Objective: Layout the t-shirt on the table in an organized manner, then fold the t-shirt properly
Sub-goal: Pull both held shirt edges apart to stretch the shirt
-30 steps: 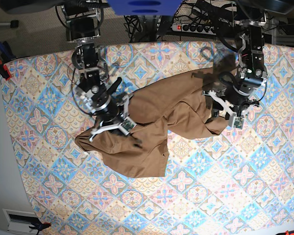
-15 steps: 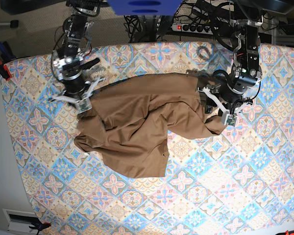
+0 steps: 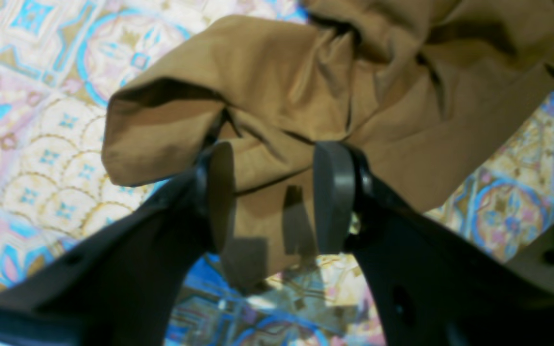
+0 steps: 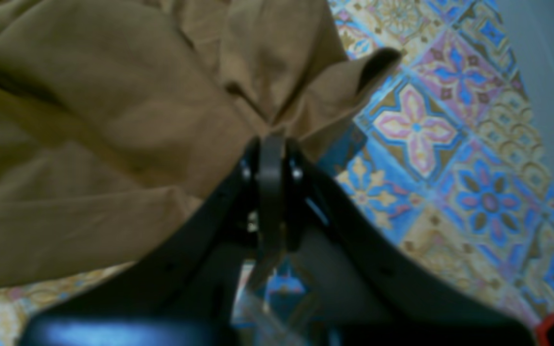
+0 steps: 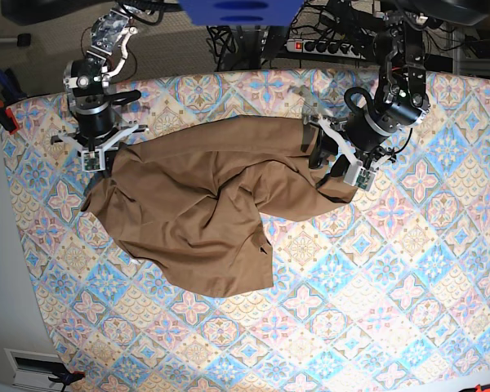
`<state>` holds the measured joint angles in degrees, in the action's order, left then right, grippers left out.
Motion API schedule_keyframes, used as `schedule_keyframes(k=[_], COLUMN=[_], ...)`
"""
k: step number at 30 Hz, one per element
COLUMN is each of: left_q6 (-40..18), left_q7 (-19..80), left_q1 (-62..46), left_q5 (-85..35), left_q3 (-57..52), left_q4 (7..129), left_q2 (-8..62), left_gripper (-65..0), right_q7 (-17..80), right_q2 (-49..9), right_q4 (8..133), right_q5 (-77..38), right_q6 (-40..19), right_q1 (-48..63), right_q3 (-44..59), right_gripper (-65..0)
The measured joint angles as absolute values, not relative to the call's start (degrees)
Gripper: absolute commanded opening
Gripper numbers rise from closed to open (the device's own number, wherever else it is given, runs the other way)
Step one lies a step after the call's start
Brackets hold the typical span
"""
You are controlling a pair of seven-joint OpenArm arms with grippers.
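Observation:
The tan-brown t-shirt (image 5: pixel 204 204) lies wrinkled across the middle of the patterned table (image 5: pixel 351 310), stretched between both arms. My right gripper (image 5: pixel 98 157) is at the shirt's far-left end. In the right wrist view its jaws (image 4: pixel 271 149) are shut on a pinched bunch of the t-shirt (image 4: pixel 113 120), lifted a little over the table (image 4: pixel 450 144). My left gripper (image 5: pixel 340 167) is over the shirt's right end. In the left wrist view it (image 3: pixel 277 192) stands open, its pads casting shadows on a fold of the t-shirt (image 3: pixel 306 72) just below, with the table (image 3: pixel 41 96) around it.
A power strip with cables (image 5: pixel 327 45) runs behind the table's far edge. A red clamp (image 5: pixel 4 110) grips the table's left edge, and another clamp (image 5: pixel 65 377) sits at the bottom left. A blue object (image 5: pixel 237 10) hangs at the top centre.
My right gripper has dragged the shirt's left end up and to the far left, stretching the cloth out. My left gripper has moved up and left over the right end.

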<state>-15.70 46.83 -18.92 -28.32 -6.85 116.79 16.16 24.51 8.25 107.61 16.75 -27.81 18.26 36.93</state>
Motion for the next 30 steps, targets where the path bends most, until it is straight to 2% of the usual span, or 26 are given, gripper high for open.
schedule_keyframes(k=[2,5,7,11,16,20,24,30], left_q6=[-16.2,-16.7,-16.6,-16.8,-16.4,-16.5,-16.6,-17.0], left_q7=[47.0,47.1,46.9,46.9,46.3,40.7,40.0,39.3], left_q1=[-19.2,-19.2,-19.7,-20.9,-21.3,-23.0,-23.1,-19.1], left_q5=[-28.9,-31.1,-32.5,-34.7,-34.3,-34.6,-32.4,-26.6], left_q3=[-6.8,-6.8,-7.0,-7.0,-7.5,-11.0,-11.4,-5.7], left_q4=[116.8,116.8,116.8,115.3,107.5,106.9,106.4,100.2], left_q2=[16.2,16.2,16.2,16.2,15.4,12.6,12.9,12.3], left_gripper=[-33.2,-23.8,-21.0,-21.1,-21.1,-21.1,-21.1,-21.1], right_q7=[24.5,24.5,24.4,24.4,24.3,24.6,24.5,24.6], right_q2=[8.2,8.3,8.3,8.3,8.3,8.3,8.3,8.3], right_q4=[107.6,107.6,107.6,107.6,107.6,107.4,107.4,107.4], right_q5=[16.8,16.9,16.9,16.9,16.9,16.9,16.9,17.0], right_q6=[-27.8,-27.9,-27.9,-27.9,-27.9,-27.9,-27.9,-27.9], right_q1=[18.3,18.3,18.3,18.4,20.0,20.5,20.2,20.2], right_q3=[37.0,37.0,36.8,36.9,36.8,36.9,36.9,36.9], right_gripper=[-65.0,-65.0,-65.0,-65.0,-65.0,-65.0,-65.0,-65.0])
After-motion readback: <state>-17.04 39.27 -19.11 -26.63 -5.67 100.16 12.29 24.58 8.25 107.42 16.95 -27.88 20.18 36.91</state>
